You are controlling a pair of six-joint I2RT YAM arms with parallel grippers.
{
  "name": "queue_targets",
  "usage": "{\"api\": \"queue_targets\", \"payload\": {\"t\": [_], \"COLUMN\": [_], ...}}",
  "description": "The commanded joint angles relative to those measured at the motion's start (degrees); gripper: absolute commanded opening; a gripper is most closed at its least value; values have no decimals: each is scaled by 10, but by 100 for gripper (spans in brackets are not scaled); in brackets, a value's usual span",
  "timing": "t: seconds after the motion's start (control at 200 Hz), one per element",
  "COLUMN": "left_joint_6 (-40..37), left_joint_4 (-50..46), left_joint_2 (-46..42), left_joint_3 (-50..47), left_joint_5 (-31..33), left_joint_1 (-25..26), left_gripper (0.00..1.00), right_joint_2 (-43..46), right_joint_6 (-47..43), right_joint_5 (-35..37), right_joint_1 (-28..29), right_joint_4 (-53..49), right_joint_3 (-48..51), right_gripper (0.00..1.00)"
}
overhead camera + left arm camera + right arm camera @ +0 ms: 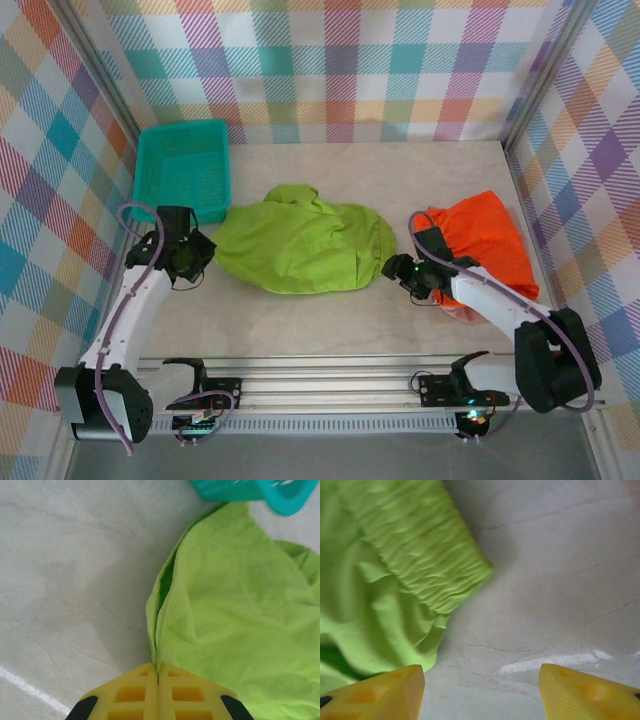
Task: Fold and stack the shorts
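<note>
Lime green soft cloth shorts (300,245) crumpled on pale table (300,325) between teal plastic mesh basket (185,128) and bright orange cloth shorts (480,235), one edge pinched in closed left gripper (158,678), right gripper (481,682) parted beside gathered waistband (425,555); probably light, limp and saggy, best held at waistband corners.

A robot lab cell: plaid walls (340,60) enclose a table (300,320) fronted by an aluminium rail (330,372).
</note>
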State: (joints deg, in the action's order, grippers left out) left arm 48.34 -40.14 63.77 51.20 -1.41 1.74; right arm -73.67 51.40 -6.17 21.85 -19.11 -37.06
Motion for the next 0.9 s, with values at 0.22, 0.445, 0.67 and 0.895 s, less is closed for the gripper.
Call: {"api": "queue_targets", "payload": {"t": [0.22,0.445,0.67,0.895], "left_joint_6": [-15,-18,-18,-32], "left_joint_4": [4,10,16,8], "left_joint_2": [-22,-23,-19,-36], "left_joint_3": [-24,-31,-36,-6], "left_joint_5": [12,10,4,0], "left_joint_1": [-2,-2,-3,-3], "left_gripper": [0,0,0,0], "right_joint_2": [-103,-173,-212,-144], "right_joint_6": [16,2,-6,-52], "right_joint_5": [17,-2,-18,1], "right_joint_1": [-11,-16,-16,-17], "right_joint_4": [80,109,107,13], "right_joint_3": [-59,-94,-111,-156], "right_gripper": [60,52,24,0]}}
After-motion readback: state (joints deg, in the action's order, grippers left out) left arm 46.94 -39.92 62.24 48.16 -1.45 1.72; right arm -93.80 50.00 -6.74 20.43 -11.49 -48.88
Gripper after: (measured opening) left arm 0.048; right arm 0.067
